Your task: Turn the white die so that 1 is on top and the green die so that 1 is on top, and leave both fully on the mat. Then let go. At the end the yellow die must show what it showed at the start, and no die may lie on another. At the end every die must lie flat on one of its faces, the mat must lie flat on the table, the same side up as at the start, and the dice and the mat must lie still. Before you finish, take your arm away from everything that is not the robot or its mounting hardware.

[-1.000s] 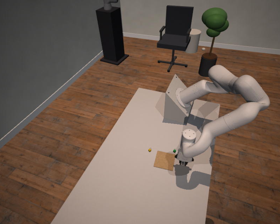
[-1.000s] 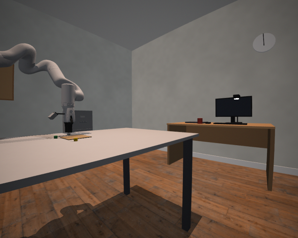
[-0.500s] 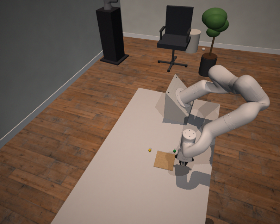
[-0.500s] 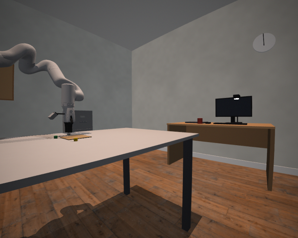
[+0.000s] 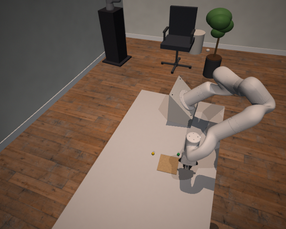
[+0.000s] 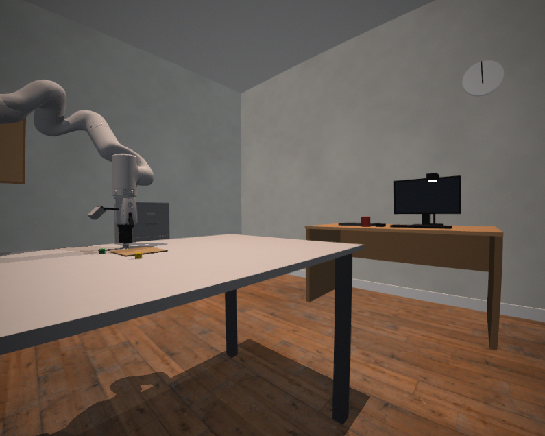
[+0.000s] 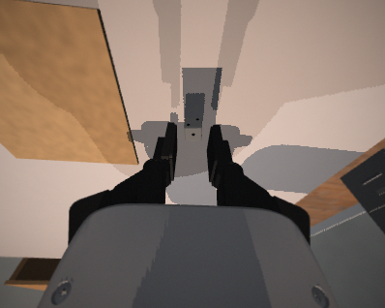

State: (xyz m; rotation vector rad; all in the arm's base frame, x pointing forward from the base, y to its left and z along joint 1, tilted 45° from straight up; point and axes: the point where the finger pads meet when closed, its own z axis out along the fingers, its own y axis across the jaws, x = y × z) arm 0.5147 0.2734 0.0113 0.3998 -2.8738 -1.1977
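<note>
My gripper (image 5: 187,167) (image 6: 125,243) (image 7: 192,137) points down beside the mat, part-open, with a gap on each side of the white die (image 7: 192,136). The die's lighter face, which looks like its top, shows one pip; a shaded side shows two. The die is off the mat (image 5: 167,164) (image 6: 143,251) (image 7: 60,73), which lies flat. The green die (image 5: 178,154) (image 6: 101,251) is just outside the mat's corner, on the arm base side. The yellow die (image 5: 153,153) (image 6: 138,256) lies off the mat's other corner on that side. Pips of both are too small to read.
The white table (image 5: 128,187) (image 6: 244,256) carries the arm's slanted base (image 5: 178,111). The arm reaches in from the right in the top view, and its shadow falls over the white die and part of the mat. The table's right edge runs beyond the gripper.
</note>
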